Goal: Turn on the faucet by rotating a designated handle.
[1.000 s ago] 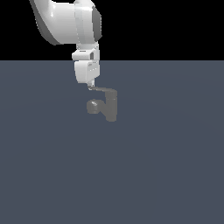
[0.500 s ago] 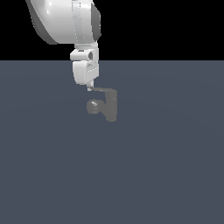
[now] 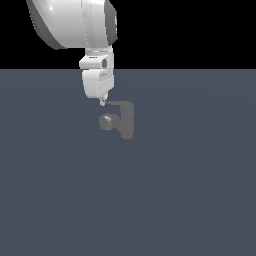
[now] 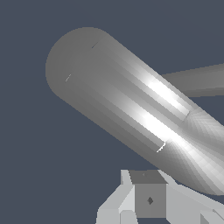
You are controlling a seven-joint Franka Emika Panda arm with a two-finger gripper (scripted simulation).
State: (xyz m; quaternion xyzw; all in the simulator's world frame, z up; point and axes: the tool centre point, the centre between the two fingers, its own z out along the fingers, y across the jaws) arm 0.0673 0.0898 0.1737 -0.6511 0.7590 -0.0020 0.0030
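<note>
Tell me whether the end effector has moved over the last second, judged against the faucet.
Yes, slightly. The end effector has drifted toward the exterior view's left, against the unmoved faucet, and hangs at the handle's tip.

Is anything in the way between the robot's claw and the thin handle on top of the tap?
No. The gripper hangs right at the tip of the handle on the faucet, with nothing visible between them.

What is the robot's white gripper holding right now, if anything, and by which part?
It cannot be told. The white gripper sits at the tip of the thin grey handle on the dull-grey metal faucet, but no clamped grip shows.
</note>
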